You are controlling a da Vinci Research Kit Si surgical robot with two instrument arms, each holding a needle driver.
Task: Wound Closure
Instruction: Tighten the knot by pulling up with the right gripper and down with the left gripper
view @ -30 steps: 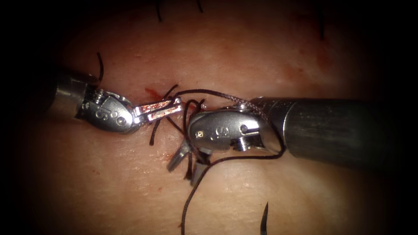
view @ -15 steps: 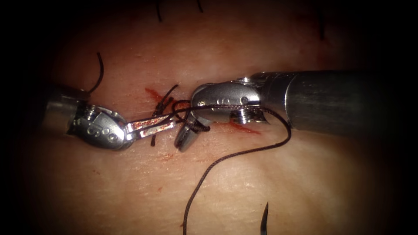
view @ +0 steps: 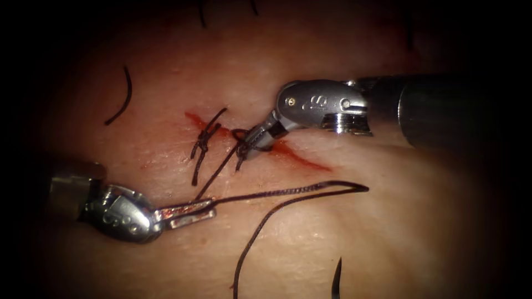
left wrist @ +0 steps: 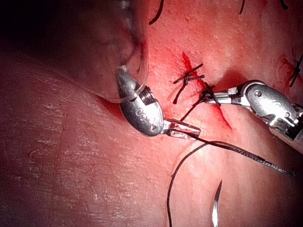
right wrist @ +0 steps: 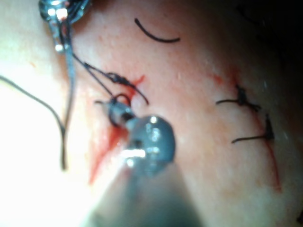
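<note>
on the far left of the endoscope view, a short loose piece of thread [view: 123, 97] lies curved on the tissue [view: 166, 243], well away from the cut. lower down, the left tool [view: 191, 213] lies low over the tissue on the left of the cut [view: 288, 152]. its two jaws are a little apart, with the thread [view: 277, 192] running along the upper one. from there one part of the thread goes up and to the right to the new knot [view: 242, 145] on the cut, and another part runs out to the right, bends back in a sharp fold and drops down toward the bottom edge. just left of the new knot sits a done stitch [view: 204, 138] with its ends sticking out. red fluid [view: 302, 159] lies along the cut. the right tool [view: 257, 139] comes in from the right and its jaws are pinched shut on the thread at the new knot, touching it. the needle [view: 336, 279] lies loose on the tissue near the bottom edge, right of the thread; neither tool holds it and it is not in the tissue. the right wrist view shows two more stitches [right wrist: 246, 118] farther along.
</note>
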